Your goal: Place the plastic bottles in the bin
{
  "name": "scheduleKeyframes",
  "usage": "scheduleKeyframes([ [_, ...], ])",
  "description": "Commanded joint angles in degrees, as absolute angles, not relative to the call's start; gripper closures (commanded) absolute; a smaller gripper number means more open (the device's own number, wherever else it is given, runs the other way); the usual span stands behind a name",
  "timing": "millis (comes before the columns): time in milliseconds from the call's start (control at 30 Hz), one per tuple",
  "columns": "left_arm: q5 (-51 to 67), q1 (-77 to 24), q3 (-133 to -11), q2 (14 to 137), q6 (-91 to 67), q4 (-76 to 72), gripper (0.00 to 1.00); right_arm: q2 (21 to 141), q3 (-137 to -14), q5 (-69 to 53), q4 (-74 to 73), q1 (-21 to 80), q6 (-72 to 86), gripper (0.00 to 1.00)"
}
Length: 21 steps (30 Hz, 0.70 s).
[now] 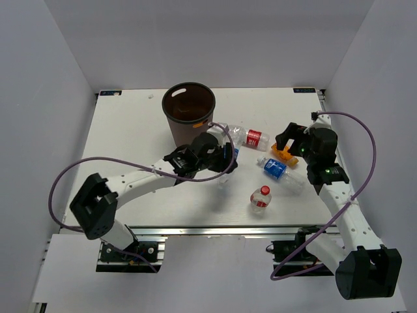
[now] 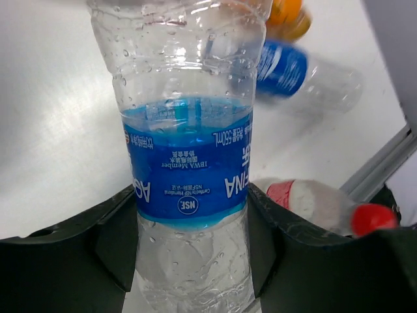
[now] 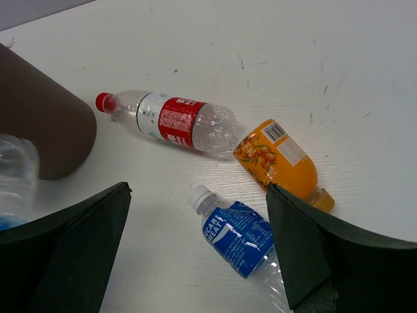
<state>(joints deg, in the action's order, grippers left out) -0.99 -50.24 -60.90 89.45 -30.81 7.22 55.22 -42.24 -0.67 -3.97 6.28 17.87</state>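
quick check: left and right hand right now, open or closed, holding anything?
Left hand: closed on the blue-label bottle.
Right hand: open, holding nothing.

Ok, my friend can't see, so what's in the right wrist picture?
Three plastic bottles lie on the white table beneath the open right gripper: a red-label bottle, an orange bottle and, nearest, a blue-label bottle. The brown bin is at the left, a blurry clear bottle at the edge beside it.
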Motion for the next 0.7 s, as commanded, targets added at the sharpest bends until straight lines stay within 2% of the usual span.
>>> scheduleKeyframes([
  [0, -6.9, -50.2, -66.3, 84.1, -23.6, 6.8, 0.52, 54.3, -42.3, -1.4, -1.1, 6.2, 18.1, 0.11],
  [67, -11.1, -50.2, -71.2, 83.3, -20.4, 6.8, 0.56, 54.5, -42.2, -1.5, -0.8, 6.2, 17.9, 0.11],
  [233, -17.2, -48.0, -79.0, 83.3, -10.8, 0.6, 0.56, 55.1, -42.7, -2.1, -1.0, 6.2, 17.6, 0.11],
  [333, -18.4, -42.2, -84.1, 84.9, -9.8, -1.9, 0.57, 55.3, -42.7, -2.2, -1.0, 6.2, 17.2, 0.11],
  [433, -14.4, -35.3, -84.9, 85.6, -8.9, -6.5, 0.57, 55.5, -42.5, -2.3, -0.6, 6.2, 16.8, 0.11],
  [467, -13.1, -32.8, -84.4, 85.8, -8.0, -10.2, 0.56, 55.8, -42.5, -2.4, -0.6, 6.2, 16.4, 0.11],
  [600, -6.1, -28.7, -75.4, 86.0, -2.4, -24.4, 0.38, 56.8, -42.6, -3.3, 1.7, 6.2, 15.2, 0.11],
  [667, -1.2, -25.6, -74.4, 87.0, -3.2, -28.6, 0.37, 57.0, -41.9, -4.7, 2.5, 6.2, 14.5, 0.11],
])
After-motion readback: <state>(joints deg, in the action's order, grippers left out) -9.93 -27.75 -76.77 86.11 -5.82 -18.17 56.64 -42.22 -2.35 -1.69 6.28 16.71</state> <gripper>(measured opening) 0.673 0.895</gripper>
